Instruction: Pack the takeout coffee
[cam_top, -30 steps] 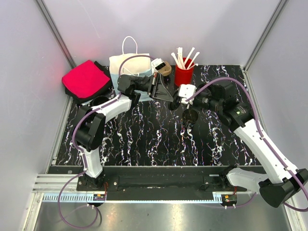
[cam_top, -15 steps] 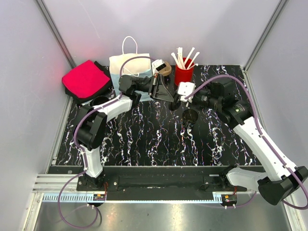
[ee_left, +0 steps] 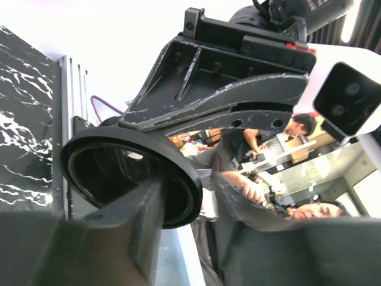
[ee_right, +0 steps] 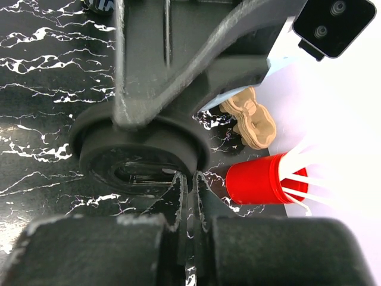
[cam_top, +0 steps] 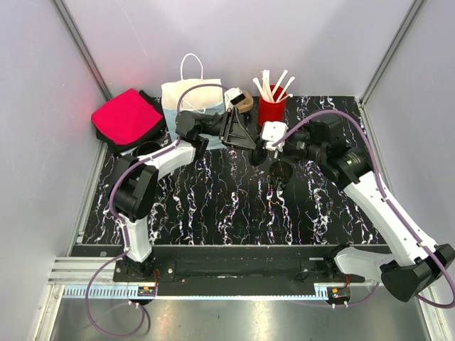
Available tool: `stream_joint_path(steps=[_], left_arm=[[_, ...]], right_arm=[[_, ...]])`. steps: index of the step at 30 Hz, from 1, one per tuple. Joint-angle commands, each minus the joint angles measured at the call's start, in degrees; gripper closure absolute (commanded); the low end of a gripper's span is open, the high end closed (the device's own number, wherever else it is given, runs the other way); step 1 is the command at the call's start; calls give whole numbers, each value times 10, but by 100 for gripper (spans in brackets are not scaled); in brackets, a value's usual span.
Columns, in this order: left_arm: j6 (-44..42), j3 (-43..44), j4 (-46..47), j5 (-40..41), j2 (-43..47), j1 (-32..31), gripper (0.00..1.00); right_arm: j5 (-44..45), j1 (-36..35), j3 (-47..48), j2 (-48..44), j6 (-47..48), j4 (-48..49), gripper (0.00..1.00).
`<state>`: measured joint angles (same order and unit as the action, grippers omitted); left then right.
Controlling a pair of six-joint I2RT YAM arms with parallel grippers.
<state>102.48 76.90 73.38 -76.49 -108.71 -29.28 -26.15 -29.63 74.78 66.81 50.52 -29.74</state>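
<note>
Grip report: my right gripper (ee_right: pixel 188 182) has its jaws pressed together with no gap that I can see, tips right at the near rim of the lid; whether a sliver of that rim is pinched between them I cannot tell. My left gripper (ee_left: pixel 190 193) stands partly open, one finger laid across the lid, the other off to the side; it clamps nothing that I can make out. The takeout coffee (ee_right: pixel 140 158) is in front of my right gripper, toward the back of the table (cam_top: pixel 213 206), just in front of the red cup of stirrers (cam_top: pixel 271 110) and to the right of the white paper bag (cam_top: pixel 186 96); from above it is in plain view, standing on the table.

Handling, as I judge it: a small disposable cup, light if empty, sloshy and top-heavy if filled; the wall is probably soft and will dent under a hard squeeze; the plastic lid looks smooth, likely slippery, and is off the cup, held in the air at the grippers. I would take hold around the body near the top, where the rolled rim should stiffen the wall; squeeze gently, keep it upright, and lower it through the bag's mouth between the handles; the bag looks thin and may shift if nudged.
</note>
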Motion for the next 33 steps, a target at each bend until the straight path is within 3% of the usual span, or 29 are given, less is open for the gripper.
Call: stream_joint_path(steps=[1, 3, 5, 8, 12, 15, 18, 19, 20, 21, 23, 26, 30, 33], left_arm=[[-3, 9, 142, 2, 0, 3, 43], [-3, 15, 143, -4, -2, 12, 30], [-2, 24, 144, -9, -9, 23, 24], [-9, 25, 142, -7, -18, 52, 3], [-53, 14, 103, -7, -13, 80, 1], [-162, -2, -16, -6, 16, 83, 1], [-439, 6, -358, 39, 74, 81, 1], [-681, 62, -661, 71, 102, 79, 1], [-781, 94, -784, 107, 107, 74, 1], [-831, 111, -842, 144, 110, 62, 1], [-853, 112, -871, 171, 121, 61, 1], [-921, 90, -904, 305, 147, 51, 1], [-982, 24, -884, 412, 169, 37, 1], [-981, -13, -847, 490, 157, 25, 1]], right_arm=[[1, -5, 18, -5, -10, 7, 100], [13, -5, 32, -4, -5, -22, 100], [38, -5, 46, -2, 0, -57, 100], [64, -5, 70, 2, 9, -105, 100], [102, -4, 129, 26, 23, -182, 100], [130, -3, 163, 53, 27, -232, 100], [146, 3, 203, 87, 20, -286, 100], [145, 11, 210, 101, 16, -308, 100], [143, 14, 219, 105, 16, -316, 100], [142, 18, 222, 111, 16, -324, 100], [141, 34, 228, 124, 18, -347, 100], [134, 69, 254, 155, 23, -400, 100], [111, 120, 276, 200, 33, -467, 100], [134, 129, 271, 225, 18, -480, 100]])
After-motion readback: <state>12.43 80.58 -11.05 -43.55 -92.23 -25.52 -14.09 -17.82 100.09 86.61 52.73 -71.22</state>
